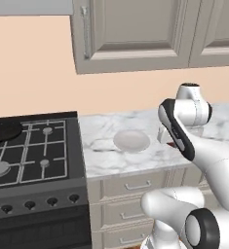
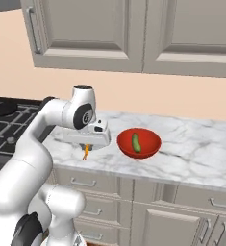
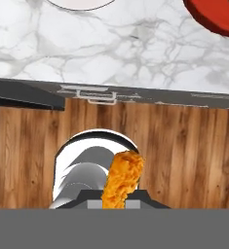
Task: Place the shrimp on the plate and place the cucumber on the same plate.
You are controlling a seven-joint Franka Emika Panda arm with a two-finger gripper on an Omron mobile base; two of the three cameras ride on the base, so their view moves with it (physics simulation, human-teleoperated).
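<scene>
The pincer (image 2: 87, 145) is clenched on the shrimp (image 2: 86, 152), which hangs from it as a thin orange sliver above the near edge of the marble table (image 2: 191, 149). In the hand view the shrimp (image 3: 122, 179) juts up from between the fingertips, with floor and cabinet fronts beneath it rather than marble.

The main risk, as I judge it, is a drop in the wrong place. The shrimp is small and seems to be held by one end, so a quick swing towards the plate (image 1: 131, 140) could shake it loose, and from here it would fall past the table edge to the floor. Letting go too high could also let it bounce off the shallow plate.

The left base view shows the whole pale plate to the left of the arm; the right base view hides it behind the arm but shows the cucumber (image 2: 136, 142) lying in the red bowl (image 2: 139, 143), just right of the pincer.
</scene>
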